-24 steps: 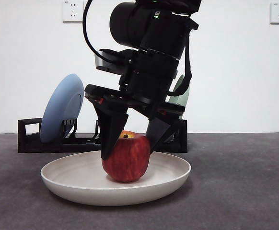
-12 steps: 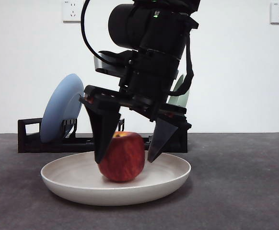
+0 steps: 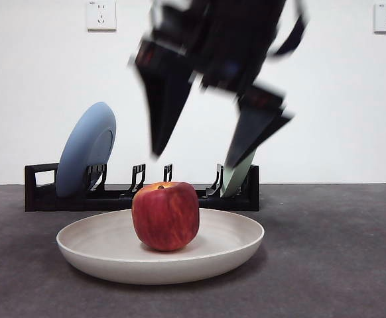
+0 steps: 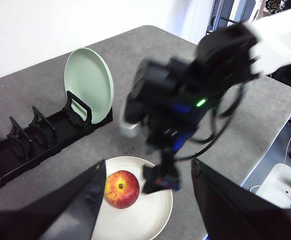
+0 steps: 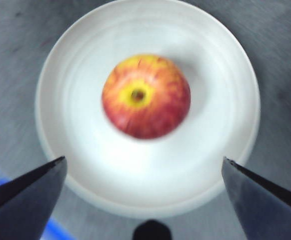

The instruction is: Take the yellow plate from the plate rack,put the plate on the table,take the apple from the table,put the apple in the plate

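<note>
The right end effector (image 3: pixel 193 156) hangs in the air directly above the apple (image 3: pixel 166 216), its two black jaws spread wide apart and holding nothing. In the front view it is smeared with motion blur, and its tips are clear of the fruit with open space between them. Its own wrist view looks straight down on the apple (image 5: pixel 146 96), which lies between and beyond the two jaw tips.

The apple stands upright, stem dip facing up, near the middle of the yellow plate (image 3: pixel 233 248). The plate lies flat on the worktop (image 3: pixel 339 265), just in front of the plate rack (image 3: pixel 40 195). On the rack a blue plate (image 3: pixel 87 149) leans at the left end and a pale green plate (image 4: pixel 88 82) stands at the right end, with bare slots between them.

The left end effector (image 4: pixel 143 200) is higher and farther from the rack, looking across at the plate (image 4: pixel 145 225) and at the other arm. Its jaws are apart and hold nothing.

The relation that matters now is vertical: the apple sits straight below the right end effector, which is much the nearer of the two arms to it. The fruit is squat and round, with no long axis to favour, so any regrasp would come straight down over the stem. Judging by how things lie, both steps look done, with the plate on the worktop and the apple in it. The remaining move is probably a plain retreat, and the wide jaws should clear the rack and its plates.
</note>
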Motion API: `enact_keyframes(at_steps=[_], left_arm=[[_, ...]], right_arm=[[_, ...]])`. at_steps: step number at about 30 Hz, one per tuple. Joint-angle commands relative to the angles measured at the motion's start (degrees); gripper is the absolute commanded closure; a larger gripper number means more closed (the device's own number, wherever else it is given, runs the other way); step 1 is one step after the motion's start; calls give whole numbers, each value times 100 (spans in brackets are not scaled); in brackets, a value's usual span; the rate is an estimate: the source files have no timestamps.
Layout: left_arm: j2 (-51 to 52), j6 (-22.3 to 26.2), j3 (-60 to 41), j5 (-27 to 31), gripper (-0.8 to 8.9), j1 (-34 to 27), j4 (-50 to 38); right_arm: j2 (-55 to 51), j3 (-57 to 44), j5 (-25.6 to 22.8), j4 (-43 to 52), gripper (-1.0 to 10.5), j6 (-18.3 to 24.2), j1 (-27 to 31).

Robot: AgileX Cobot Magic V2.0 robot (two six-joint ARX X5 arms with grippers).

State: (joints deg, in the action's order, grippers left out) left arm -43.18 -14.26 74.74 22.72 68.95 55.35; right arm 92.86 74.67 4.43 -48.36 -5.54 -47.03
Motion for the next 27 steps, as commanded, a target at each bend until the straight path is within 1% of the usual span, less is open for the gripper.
enact_keyframes(at_steps=[1,9,12,15,20,22,26,27], left_arm=[[4,-46,2,-22,526,-13,2],[4,-48,2,-20,526,-13,188],[4,-48,2,-20,526,-13,212],[4,-48,2,-20,526,-13,221],[4,-48,2,-20,531,-13,219],[4,-48,2,-22,531,-13,219],[4,-52,2,-22,532,-13,221],[4,-52,2,-22,532,-13,221]], right_arm=[[-494,-26,2,-479,383,-22,-26],[-2179,-26,2,-1606,396,-50,-26],[-2684,-26,2,-1930,502,-52,-26],[-3091,-26,2,-2306,572,-59,-26],[-3545,-26,0,-2903,585,-105,-26],[-3663,-26,-2,-3036,680,-149,-26],[-3832,-26,0,-3038,961,-177,-26],[-3847,-26,0,-3038,964,-177,-26]])
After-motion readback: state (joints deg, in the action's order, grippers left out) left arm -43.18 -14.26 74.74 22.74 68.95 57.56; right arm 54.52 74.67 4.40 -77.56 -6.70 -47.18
